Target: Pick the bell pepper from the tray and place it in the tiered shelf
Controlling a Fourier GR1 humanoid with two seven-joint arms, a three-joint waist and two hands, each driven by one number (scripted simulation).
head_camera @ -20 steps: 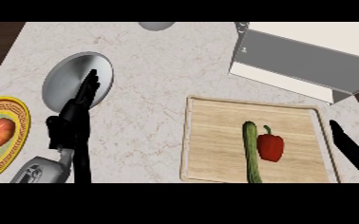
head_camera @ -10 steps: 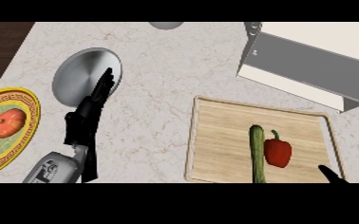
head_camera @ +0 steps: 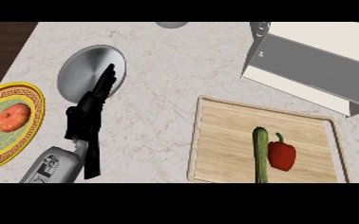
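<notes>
Nothing is done yet: the bell pepper [head_camera: 282, 154] lies on the tray [head_camera: 217, 137], not grasped. My left hand [head_camera: 88, 111] hovers over the tabletop, fingers straight, holding nothing. The tiered shelf [head_camera: 308, 61] waits.

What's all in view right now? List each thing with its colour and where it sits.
bell pepper: one, red, on tray
cucumber: one, green, on tray, left of the pepper
tray: one, light wood, lower right
tiered shelf: one, grey-white, upper right
silver plate: one, upper left
patterned plate: one, yellow, left edge
fruit: one, orange-red, on patterned plate
round object: one, grey, top edge, cut off
counter: pale, speckled
left hand: one, black, open, lower left
</notes>
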